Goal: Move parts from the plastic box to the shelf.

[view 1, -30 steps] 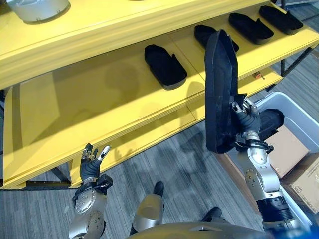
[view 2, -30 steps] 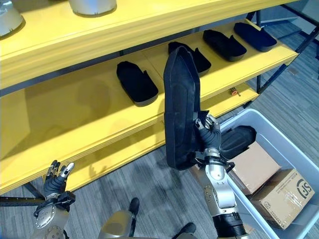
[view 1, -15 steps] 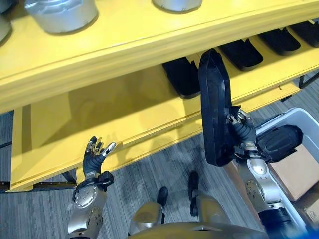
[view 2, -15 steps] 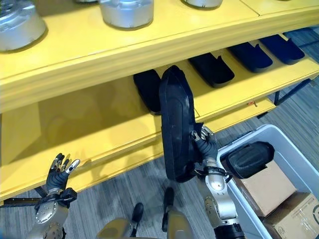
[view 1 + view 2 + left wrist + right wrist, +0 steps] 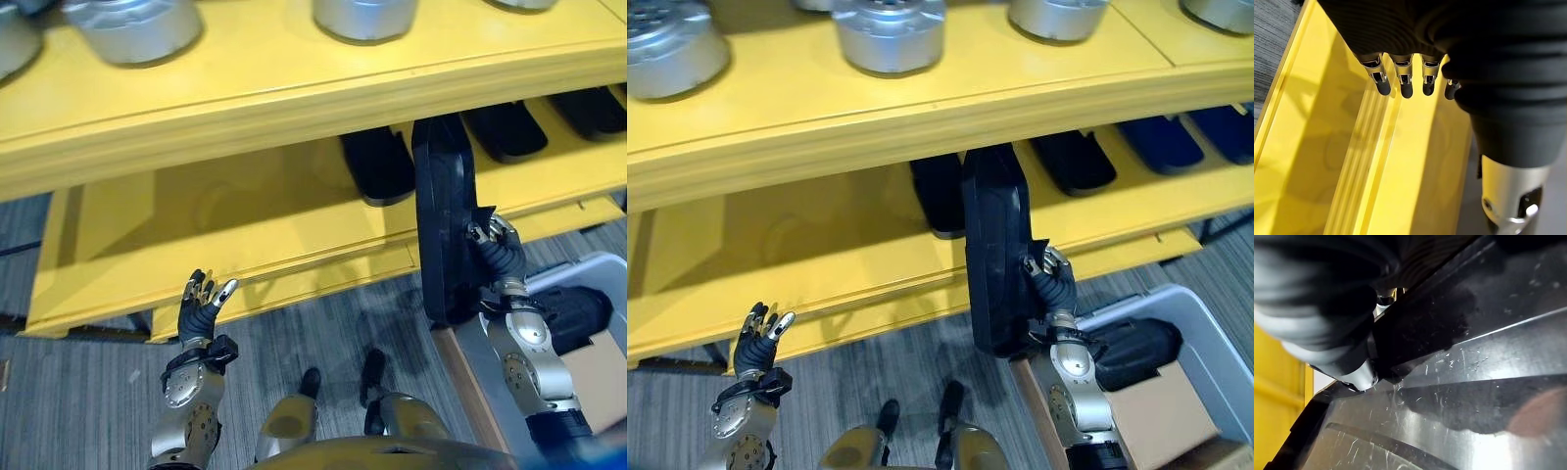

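The camera has tilted up and closer, and the right hand (image 5: pixel 1050 284), clamped on the upright black part (image 5: pixel 994 250) at frame centre, has brought it to the yellow shelf (image 5: pixel 823 264), about ready for placing; left hand (image 5: pixel 201 304) hangs spread, empty.

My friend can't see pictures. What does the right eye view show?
The robot's right hand holds a long black part upright before a yellow shelf where more black parts lie. The left hand is open, and the plastic box sits lower right.

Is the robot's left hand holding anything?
No, the left hand is raised with fingers spread and empty, while the right hand grips the black part.
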You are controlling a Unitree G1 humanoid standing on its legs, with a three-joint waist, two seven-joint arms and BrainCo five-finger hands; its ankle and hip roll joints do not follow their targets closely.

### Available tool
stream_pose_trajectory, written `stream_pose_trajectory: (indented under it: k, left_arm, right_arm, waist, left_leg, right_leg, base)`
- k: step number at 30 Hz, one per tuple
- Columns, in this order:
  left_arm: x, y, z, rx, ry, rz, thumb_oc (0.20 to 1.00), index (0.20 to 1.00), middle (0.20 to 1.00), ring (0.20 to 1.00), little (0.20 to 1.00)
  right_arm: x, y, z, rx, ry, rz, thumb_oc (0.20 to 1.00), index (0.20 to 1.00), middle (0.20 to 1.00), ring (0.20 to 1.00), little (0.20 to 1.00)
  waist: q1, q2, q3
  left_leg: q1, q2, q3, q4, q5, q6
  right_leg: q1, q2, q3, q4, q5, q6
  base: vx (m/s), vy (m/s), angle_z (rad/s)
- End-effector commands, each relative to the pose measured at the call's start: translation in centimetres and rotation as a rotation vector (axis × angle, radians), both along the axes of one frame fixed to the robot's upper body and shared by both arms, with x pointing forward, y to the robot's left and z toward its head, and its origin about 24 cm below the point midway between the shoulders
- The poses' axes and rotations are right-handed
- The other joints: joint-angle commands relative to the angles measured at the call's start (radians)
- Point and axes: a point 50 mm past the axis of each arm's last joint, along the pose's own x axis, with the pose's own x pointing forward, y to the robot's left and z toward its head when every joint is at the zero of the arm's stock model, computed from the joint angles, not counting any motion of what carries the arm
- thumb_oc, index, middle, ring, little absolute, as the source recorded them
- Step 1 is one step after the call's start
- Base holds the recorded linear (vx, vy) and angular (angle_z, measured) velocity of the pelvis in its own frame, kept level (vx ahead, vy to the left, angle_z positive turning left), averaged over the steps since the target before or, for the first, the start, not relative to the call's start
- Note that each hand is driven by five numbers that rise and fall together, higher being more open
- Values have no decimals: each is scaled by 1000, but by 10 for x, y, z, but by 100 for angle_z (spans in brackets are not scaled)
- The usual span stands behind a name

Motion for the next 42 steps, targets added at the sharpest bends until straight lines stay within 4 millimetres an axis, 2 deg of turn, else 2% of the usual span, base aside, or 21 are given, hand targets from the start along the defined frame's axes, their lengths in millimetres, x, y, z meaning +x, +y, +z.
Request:
stream_pose_trajectory:
  k: [1, 2, 3, 4, 5, 6, 7, 11, 14, 17, 18, 20, 21, 26, 34, 42]
  left_arm:
    - [-12, 16, 18, 58, -66, 19, 1000, 1000, 1000, 1000, 1000]
    - [-12, 16, 18, 58, -65, 20, 1000, 1000, 1000, 1000, 1000]
    - [-11, 16, 18, 52, -65, 20, 1000, 1000, 1000, 1000, 1000]
    - [-9, 14, 17, 39, -64, 10, 1000, 1000, 1000, 1000, 1000]
    - [-9, 14, 17, 38, -64, 10, 1000, 1000, 1000, 1000, 1000]
    - [-9, 12, 16, 35, -59, 4, 1000, 1000, 1000, 1000, 1000]
    - [-9, 12, 16, 35, -59, 3, 1000, 1000, 1000, 1000, 1000]
    - [-7, 13, 17, 66, -57, -28, 1000, 1000, 1000, 1000, 1000]
    - [-7, 16, 19, 90, -56, -35, 1000, 1000, 1000, 1000, 1000]
    - [-4, 20, 22, 113, -60, -30, 1000, 1000, 1000, 1000, 1000]
    - [-1, 22, 24, 119, -70, -32, 1000, 1000, 1000, 1000, 1000]
    - [0, 21, 22, 119, -58, -43, 1000, 1000, 1000, 1000, 1000]
    - [0, 21, 24, 124, -60, -52, 1000, 1000, 1000, 1000, 1000]
    - [9, 15, 32, 138, -86, -119, 1000, 1000, 1000, 1000, 1000]
    - [23, 2, 49, 148, -163, -211, 1000, 1000, 1000, 1000, 1000]
    - [28, -17, 52, 110, -194, -271, 1000, 1000, 1000, 1000, 1000]
  right_arm:
    - [5, 5, 35, 23, -184, 11, 200, 200, 200, 200, 200]
    - [5, 5, 35, 23, -184, 12, 200, 200, 200, 200, 200]
    - [6, 6, 35, 26, -184, 6, 200, 200, 200, 200, 200]
    - [6, 5, 37, 10, -190, 1, 200, 200, 200, 200, 200]
    - [6, 5, 37, 9, -190, 1, 200, 200, 200, 200, 200]
    - [6, 8, 36, 16, -185, 6, 200, 200, 200, 200, 200]
    - [6, 8, 36, 16, -184, 5, 200, 200, 200, 200, 200]
    - [4, 10, 29, 1, -157, 11, 200, 200, 200, 200, 200]
    - [6, 18, 26, -27, -139, 60, 200, 200, 200, 200, 200]
    - [12, 31, 33, -49, -161, 132, 200, 200, 200, 200, 200]
    - [18, 38, 43, -63, -199, 174, 200, 200, 200, 200, 200]
    - [25, 46, 54, -67, -236, 201, 200, 200, 200, 200, 200]
    - [32, 47, 67, -83, -280, 195, 200, 200, 200, 200, 200]
    - [63, 55, 115, -106, -405, 148, 200, 200, 200, 200, 200]
    - [92, 47, 193, -241, -561, 29, 200, 200, 200, 200, 200]
    - [101, 30, 236, -263, -630, -121, 200, 200, 200, 200, 200]
  waist:
    - [-22, -17, -46]
    - [-22, -17, -46]
    - [-25, -8, -49]
    - [-34, 16, -59]
    - [-33, 16, -57]
    - [-32, 37, -72]
    - [-32, 37, -72]
    - [-20, 40, -59]
    - [-5, 28, -52]
    - [16, 10, -52]
    - [40, -8, -52]
    - [60, -22, -50]
    - [74, -30, -45]
    - [115, -28, 12]
    - [110, 2, 123]
    - [85, 32, 200]
  left_leg:
    - [-32, 206, 147, -39, 171, -22]
    - [-27, 208, 148, -48, 175, -24]
    - [-26, 242, 166, -74, 204, -30]
    - [-9, 272, 221, -121, 213, -46]
    - [-4, 272, 223, -127, 215, -46]
    - [18, 270, 218, -169, 206, -56]
    - [19, 270, 217, -170, 207, -56]
    - [3, 211, 195, -99, 145, -39]
    - [-7, 173, 192, -57, 105, -31]
    - [-24, 146, 195, -26, 82, -26]
    - [-48, 126, 192, 1, 66, -25]
    - [-67, 113, 187, 22, 53, -22]
    - [-81, 105, 187, 35, 45, -19]
    - [-150, 91, 197, 86, 38, -18]
    - [-275, 96, 227, 211, 9, -16]
    - [-435, 98, 242, 366, -34, -6]
  right_leg:
    - [4, -92, 31, 189, -171, 104]
    - [1, -92, 32, 197, -176, 103]
    - [-7, -104, 18, 221, -184, 107]
    - [-10, -128, -17, 256, -194, 117]
    - [-10, -128, -16, 260, -197, 117]
    - [-16, -140, -25, 286, -196, 124]
    - [-16, -141, -25, 287, -197, 125]
    - [39, -206, -45, 263, -172, 144]
    - [75, -232, -54, 225, -148, 162]
    - [87, -248, -57, 190, -126, 177]
    - [104, -256, -73, 158, -112, 185]
    - [116, -260, -84, 134, -102, 190]
    - [116, -261, -85, 128, -98, 194]
    - [55, -276, -79, 151, -86, 193]
    - [-117, -296, -15, 296, -107, 181]
    - [-319, -303, 46, 475, -155, 168]
  base:
    - [-27, 101, 57]
    - [-37, 153, 61]
    - [-8, 163, 43]
    - [-8, 169, 35]
    - [34, 261, 30]
    - [36, 140, 55]
    - [46, 230, 66]
    - [60, 216, 19]
    - [37, 190, 44]
    - [30, 163, 25]
    - [62, 171, 29]
    - [55, 106, 19]
    - [20, 54, 18]
    - [-67, 30, 0]
    - [-114, 47, -9]
    - [-81, 29, -16]
